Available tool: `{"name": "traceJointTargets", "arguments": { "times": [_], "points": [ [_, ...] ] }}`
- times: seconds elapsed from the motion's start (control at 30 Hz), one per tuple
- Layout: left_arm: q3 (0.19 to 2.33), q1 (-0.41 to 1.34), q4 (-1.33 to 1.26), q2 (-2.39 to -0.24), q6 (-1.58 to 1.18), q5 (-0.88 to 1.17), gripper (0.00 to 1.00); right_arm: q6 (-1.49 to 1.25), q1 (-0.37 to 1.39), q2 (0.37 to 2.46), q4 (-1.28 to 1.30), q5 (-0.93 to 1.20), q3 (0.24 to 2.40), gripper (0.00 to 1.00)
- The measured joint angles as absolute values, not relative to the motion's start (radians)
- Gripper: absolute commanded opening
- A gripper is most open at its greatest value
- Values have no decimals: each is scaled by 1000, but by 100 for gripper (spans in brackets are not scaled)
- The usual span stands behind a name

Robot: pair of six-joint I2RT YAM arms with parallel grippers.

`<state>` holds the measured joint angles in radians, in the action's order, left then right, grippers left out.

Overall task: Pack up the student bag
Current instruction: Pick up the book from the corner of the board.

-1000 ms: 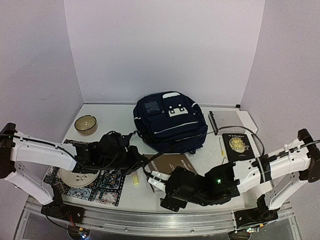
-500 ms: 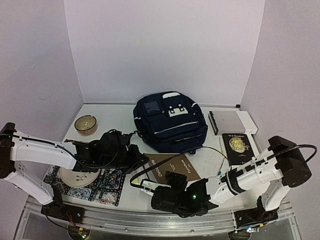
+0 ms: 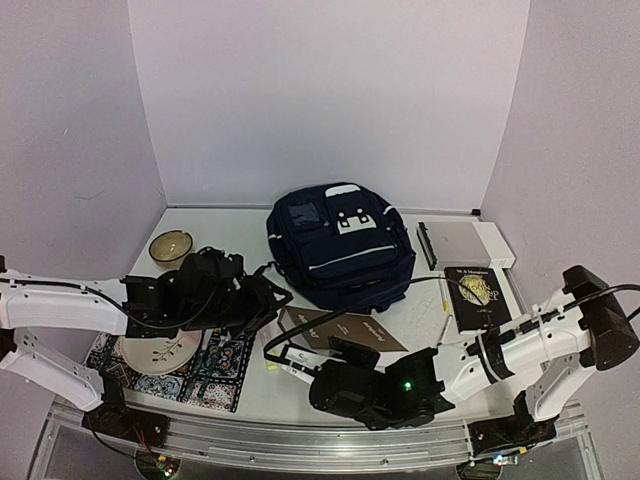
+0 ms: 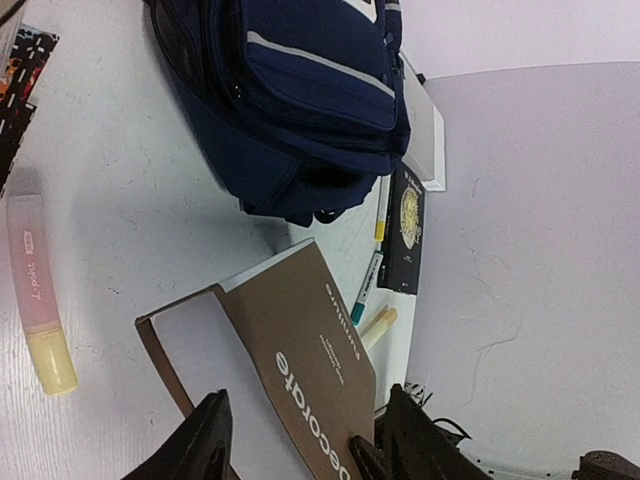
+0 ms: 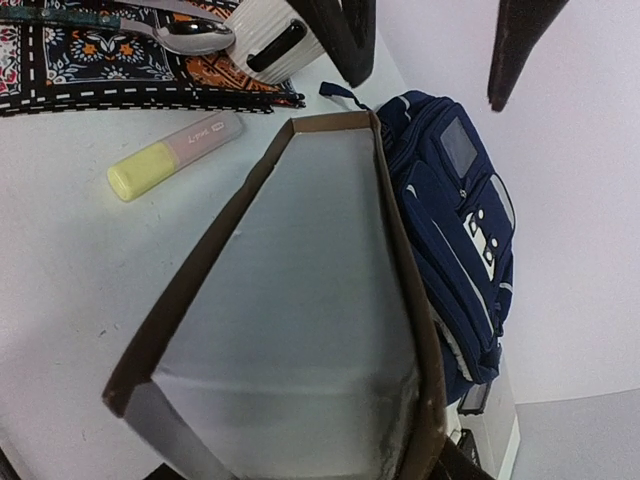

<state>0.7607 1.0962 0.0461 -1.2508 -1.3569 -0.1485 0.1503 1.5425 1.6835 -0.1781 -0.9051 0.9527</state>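
Observation:
The student bag (image 3: pixel 340 242) lies zipped at mid table, dark navy with white stripe trim; it also shows in the left wrist view (image 4: pixel 300 100) and the right wrist view (image 5: pixel 450 220). A brown book (image 3: pixel 345 330) printed "decorate" (image 4: pixel 310 370) is tilted up off the table in front of it. My right gripper (image 3: pixel 337 362) is shut on the book's near end, whose pages and covers fill its view (image 5: pixel 300 330). My left gripper (image 3: pixel 268 300) stands open, its fingers (image 4: pixel 213 445) clear of the book's end.
A pink and yellow highlighter (image 4: pixel 35 290) lies left of the book. A patterned placemat (image 3: pixel 215 372) with a plate (image 3: pixel 150 355) sits at front left, a bowl (image 3: pixel 171 247) behind it. A black book (image 3: pixel 478 293), pens (image 4: pixel 368 285) and a grey case (image 3: pixel 462 243) lie right.
My left gripper has opened off the brown book and drawn back to the left. My right gripper has slid in under the book's near end and closed on it.

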Motion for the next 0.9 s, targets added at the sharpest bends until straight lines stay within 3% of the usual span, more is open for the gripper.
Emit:
{"name": "traceJointTargets", "arguments": {
  "times": [0.27,0.47,0.7,0.9],
  "points": [
    [764,1096,178,-1139,-1382,-168,81,177,1543,1683,-181,-915,953,34],
    [756,1096,210,-1156,-1419,-148,87,192,1544,1683,-183,-916,953,27],
    [756,1096,183,-1240,-1450,-105,88,218,1544,1681,-183,-912,953,27],
    [756,1094,104,-1308,-1488,-67,82,231,1550,1679,-183,-904,958,27]
  ]
}}
